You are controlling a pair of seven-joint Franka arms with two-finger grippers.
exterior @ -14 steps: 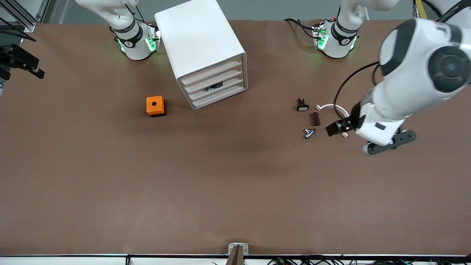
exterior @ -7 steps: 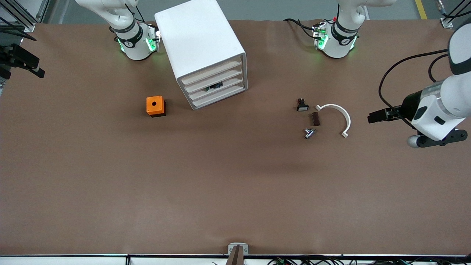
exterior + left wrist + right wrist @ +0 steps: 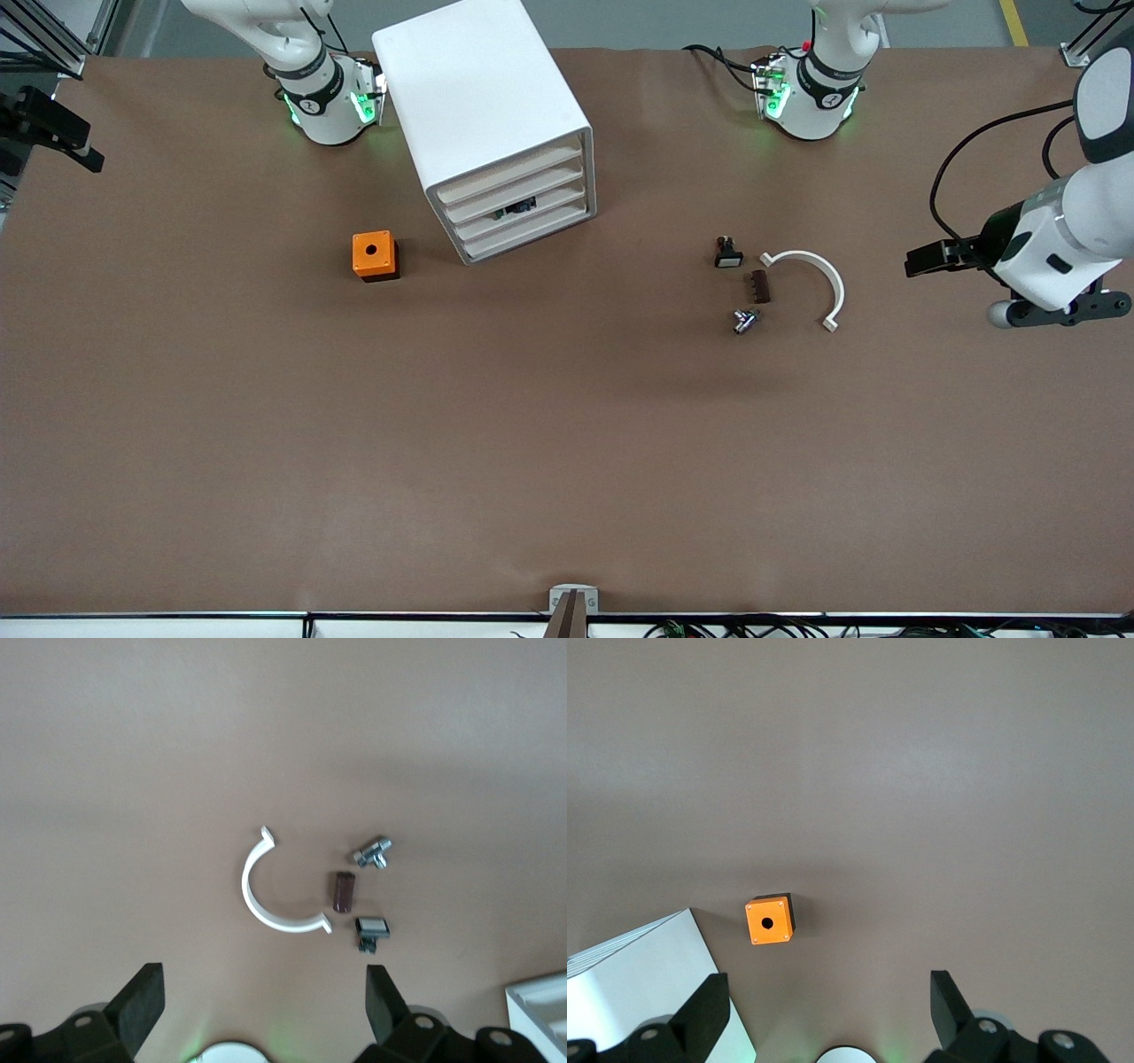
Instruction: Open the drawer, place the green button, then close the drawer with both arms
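The white cabinet (image 3: pixel 483 97) stands near the right arm's base, with all four drawer fronts shut. A small dark thing (image 3: pixel 516 209) shows through the third drawer's (image 3: pixel 532 213) see-through front; I cannot tell whether it is the green-capped button. My left gripper (image 3: pixel 926 260) is open and empty, in the air over the left arm's end of the table; its own view shows it (image 3: pixel 263 1010) wide open. My right gripper (image 3: pixel 828 1010) is open and empty, high over the right arm's end of the table; it shows at the front view's edge (image 3: pixel 62 142).
An orange box (image 3: pixel 375 255) sits beside the cabinet and also shows in the right wrist view (image 3: pixel 769 921). A black button with a white cap (image 3: pixel 727 253), a brown part (image 3: pixel 760 286), a silver metal part (image 3: pixel 745 320) and a white curved clip (image 3: pixel 819 275) lie together.
My left arm has swung away from over the small parts toward the left arm's end of the table. The right gripper has shifted slightly. The drawers stay shut.
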